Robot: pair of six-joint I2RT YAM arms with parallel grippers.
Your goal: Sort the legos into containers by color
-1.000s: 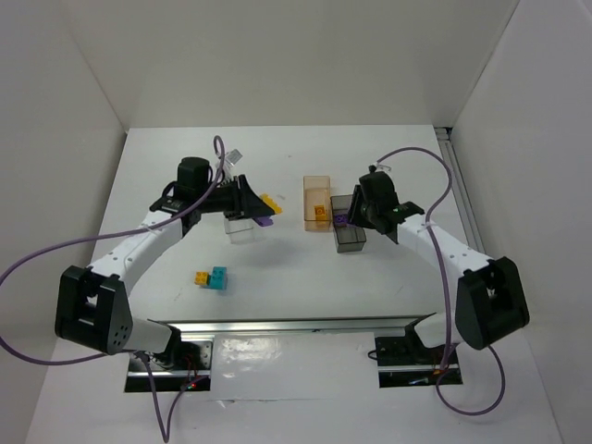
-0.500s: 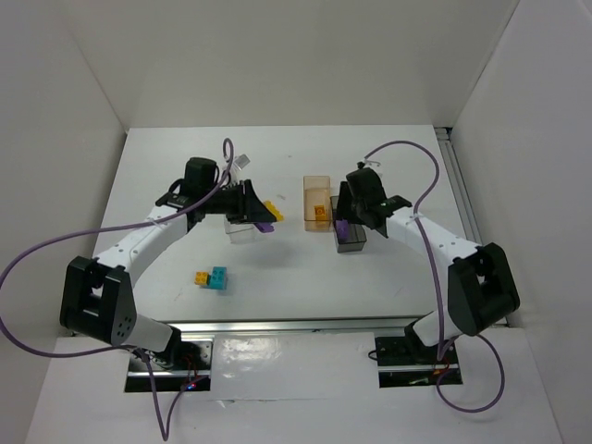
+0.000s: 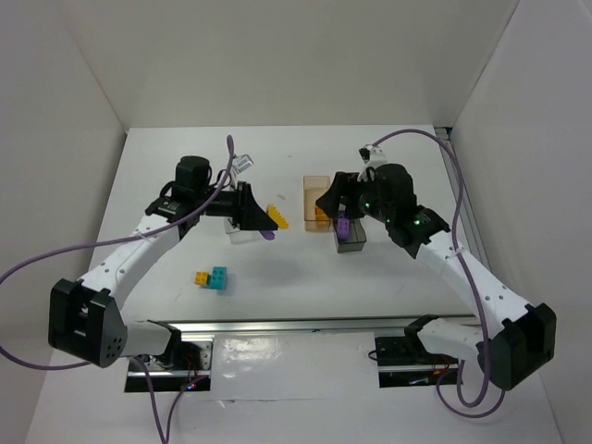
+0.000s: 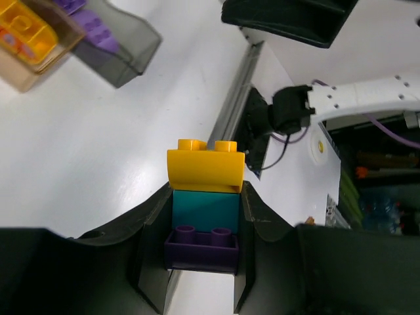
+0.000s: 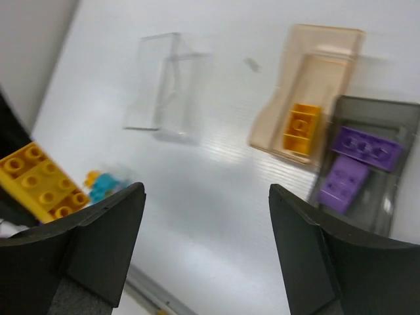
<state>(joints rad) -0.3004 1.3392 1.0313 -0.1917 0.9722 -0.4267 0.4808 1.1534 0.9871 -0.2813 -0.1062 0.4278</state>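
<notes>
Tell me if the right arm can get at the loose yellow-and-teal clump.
Probably yes, at a stretch: the right gripper is open and empty, though the left gripper with its stack stands between it and the clump.

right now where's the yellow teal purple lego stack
Top view, left of centre: the stack is clamped in the fingers of the left gripper, just right of the clear bin, with the orange bin farther right.

The studded plastic clump [image 4: 204, 210] is yellow-orange over teal over purple. The translucent orange-tinted bin [image 5: 325, 59] holds a yellow-orange brick [image 5: 300, 128]; the smoky grey bin [image 5: 374, 111] holds purple bricks [image 5: 366, 147].
</notes>
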